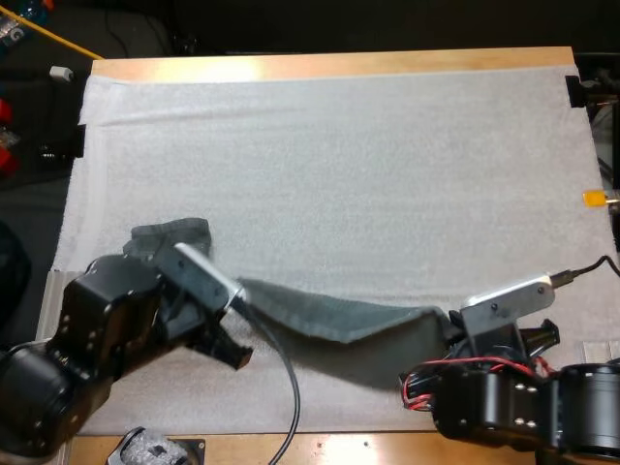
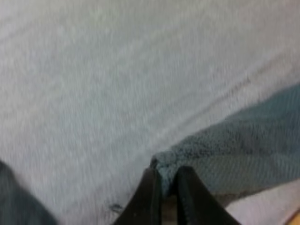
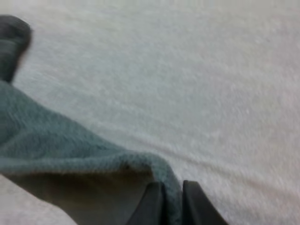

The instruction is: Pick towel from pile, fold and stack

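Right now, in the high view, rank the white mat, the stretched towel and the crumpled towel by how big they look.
1. white mat
2. stretched towel
3. crumpled towel, though my left arm hides part of it, so this last rank is unsure.

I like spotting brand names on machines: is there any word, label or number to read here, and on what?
None can be read.
The towel and white mat bear no text; a pale mark on the blue object beyond the table's far left corner is too blurred.
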Controlling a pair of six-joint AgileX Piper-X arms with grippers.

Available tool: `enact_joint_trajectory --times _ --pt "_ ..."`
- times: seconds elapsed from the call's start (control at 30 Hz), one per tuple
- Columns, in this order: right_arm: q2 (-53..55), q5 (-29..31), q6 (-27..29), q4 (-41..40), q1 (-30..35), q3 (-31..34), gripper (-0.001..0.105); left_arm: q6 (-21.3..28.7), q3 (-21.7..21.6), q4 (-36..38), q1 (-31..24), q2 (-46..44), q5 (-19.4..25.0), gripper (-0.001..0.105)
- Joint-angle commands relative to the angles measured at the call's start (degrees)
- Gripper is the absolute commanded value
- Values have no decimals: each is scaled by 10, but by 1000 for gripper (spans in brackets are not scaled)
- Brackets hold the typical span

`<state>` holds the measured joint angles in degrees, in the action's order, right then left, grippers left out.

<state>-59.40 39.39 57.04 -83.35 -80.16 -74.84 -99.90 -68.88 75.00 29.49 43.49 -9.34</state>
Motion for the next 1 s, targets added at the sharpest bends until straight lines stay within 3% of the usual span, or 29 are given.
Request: enact_joint_trajectory --times 0.0,0.23,0.47,0.63,0.8,0.97 --pt "3 -5 17 -13 0 -20 0 -5 -3 22 4 -6 2 0" --pt "0 -104 21 -23 0 -42 0 -1 -3 74 4 -9 -16 0" --pt "-40 -68 39 69 12 56 0 30 30 55 4 26 0 0" --pt "-66 -73 69 143 113 99 0 40 63 -24 4 67 48 0" --pt "-88 -163 159 251 246 108 0 47 74 -127 -10 137 49 0" --pt "-111 -235 165 312 338 108 0 52 74 -203 -65 207 42 0"
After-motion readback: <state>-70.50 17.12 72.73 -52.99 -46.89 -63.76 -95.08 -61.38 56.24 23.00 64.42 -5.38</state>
